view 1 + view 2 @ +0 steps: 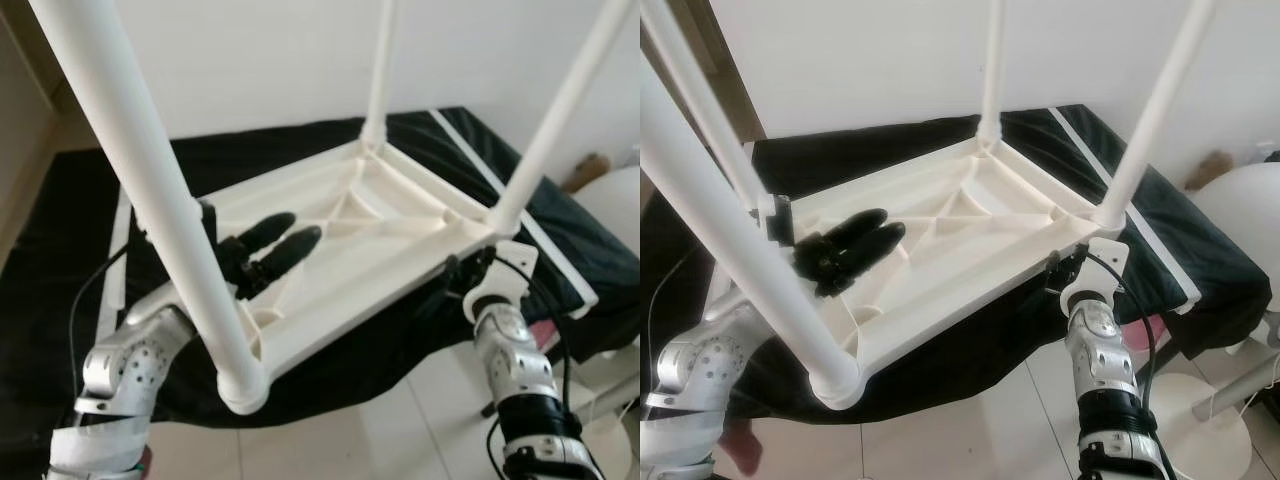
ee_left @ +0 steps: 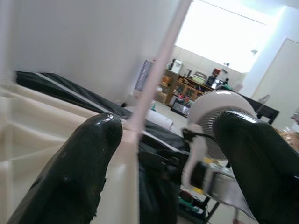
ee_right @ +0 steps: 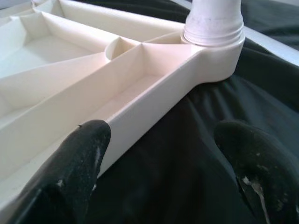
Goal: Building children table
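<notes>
White plastic makes up the children's table (image 1: pixel 350 250), which lies upside down on a black cloth (image 1: pixel 60 260) with pale stripes. Its ribbed underside faces up and four round legs stick up from the corners. From the left eye view, the near-left leg (image 1: pixel 160 190) crosses the front, big and close. The left gripper (image 1: pixel 272 243) reaches over the near-left side of the table top, and its two black fingers lie side by side, a little apart, above the ribs (they hold nothing). The right gripper (image 1: pixel 462 272) is at the near-right corner, just below the right leg (image 1: pixel 560 115). Its fingers are beside the table edge, dark against the black cloth here. Pale floor tiles (image 1: pixel 400 420) show in front.

The right eye view shows the same scene, with a white round fan base (image 1: pixel 1210 430) on the floor at the right.

In the left wrist view, the two black fingers (image 2: pixel 70 172) are spread wide. The cream table edge sits beside one finger. A thin leg (image 2: pixel 159 65) rises behind, and a white fan (image 2: pixel 224 116) stands farther off, with shelves by the wall.

In the right wrist view, the fingers (image 3: pixel 70 172) stand wide apart. One finger touches the table's side rim (image 3: pixel 154 112). The other is over the black cloth. A leg socket (image 3: pixel 214 28) sits at the corner ahead.
</notes>
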Available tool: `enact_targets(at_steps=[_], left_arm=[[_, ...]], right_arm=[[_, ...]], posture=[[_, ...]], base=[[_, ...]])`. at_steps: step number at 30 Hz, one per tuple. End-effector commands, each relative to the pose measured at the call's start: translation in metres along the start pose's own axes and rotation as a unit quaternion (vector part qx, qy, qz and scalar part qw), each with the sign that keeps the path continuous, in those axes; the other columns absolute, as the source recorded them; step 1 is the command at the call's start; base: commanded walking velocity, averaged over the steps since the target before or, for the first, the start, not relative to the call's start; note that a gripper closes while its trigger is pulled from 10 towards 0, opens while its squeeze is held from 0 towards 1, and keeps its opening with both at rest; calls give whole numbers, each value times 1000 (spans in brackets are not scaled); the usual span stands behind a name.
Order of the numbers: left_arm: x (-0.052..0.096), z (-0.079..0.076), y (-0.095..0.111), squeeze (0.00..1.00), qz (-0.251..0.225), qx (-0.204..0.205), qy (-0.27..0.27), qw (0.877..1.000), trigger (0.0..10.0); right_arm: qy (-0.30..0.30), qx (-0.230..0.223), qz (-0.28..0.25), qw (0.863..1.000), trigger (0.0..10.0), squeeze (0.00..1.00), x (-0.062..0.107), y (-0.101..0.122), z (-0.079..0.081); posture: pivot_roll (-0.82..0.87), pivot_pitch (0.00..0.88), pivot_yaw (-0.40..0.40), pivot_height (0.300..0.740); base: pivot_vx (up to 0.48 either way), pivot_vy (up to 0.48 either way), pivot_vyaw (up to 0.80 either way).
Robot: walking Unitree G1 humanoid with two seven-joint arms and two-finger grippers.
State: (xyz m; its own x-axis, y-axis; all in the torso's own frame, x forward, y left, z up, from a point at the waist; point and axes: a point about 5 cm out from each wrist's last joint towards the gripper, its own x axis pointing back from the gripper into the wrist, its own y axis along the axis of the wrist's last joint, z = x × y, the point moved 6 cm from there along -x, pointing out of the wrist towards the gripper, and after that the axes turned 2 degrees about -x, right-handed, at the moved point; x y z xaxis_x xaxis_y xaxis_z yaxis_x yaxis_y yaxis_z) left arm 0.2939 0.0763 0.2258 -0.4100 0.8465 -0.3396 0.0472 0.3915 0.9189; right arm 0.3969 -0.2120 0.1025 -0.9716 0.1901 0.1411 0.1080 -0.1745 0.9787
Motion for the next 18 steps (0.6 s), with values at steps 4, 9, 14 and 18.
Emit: enact_targets(at_steps=[4,9,14,18], left_arm=[[-6,-18,-12,0,6,8,-49,999,10000],[-11,-22,-12,0,4,8,-50,999,10000],[-26,-48,-7,0,-25,24,-71,997,10000],[-31,-55,-6,0,-38,32,-72,996,10000]], right_arm=[[54,43,50,996,10000,0,-12,-20,34],[68,51,53,995,10000,0,-17,-19,45],[140,84,20,986,10000,0,-22,-5,88],[140,87,-1,986,10000,0,-24,3,92]], posture=[[39,0,-32,740],[46,0,-35,740],[55,0,-30,740],[57,0,-27,740]], base=[[0,0,0],[0,0,0],[0,0,0],[0,0,0]])
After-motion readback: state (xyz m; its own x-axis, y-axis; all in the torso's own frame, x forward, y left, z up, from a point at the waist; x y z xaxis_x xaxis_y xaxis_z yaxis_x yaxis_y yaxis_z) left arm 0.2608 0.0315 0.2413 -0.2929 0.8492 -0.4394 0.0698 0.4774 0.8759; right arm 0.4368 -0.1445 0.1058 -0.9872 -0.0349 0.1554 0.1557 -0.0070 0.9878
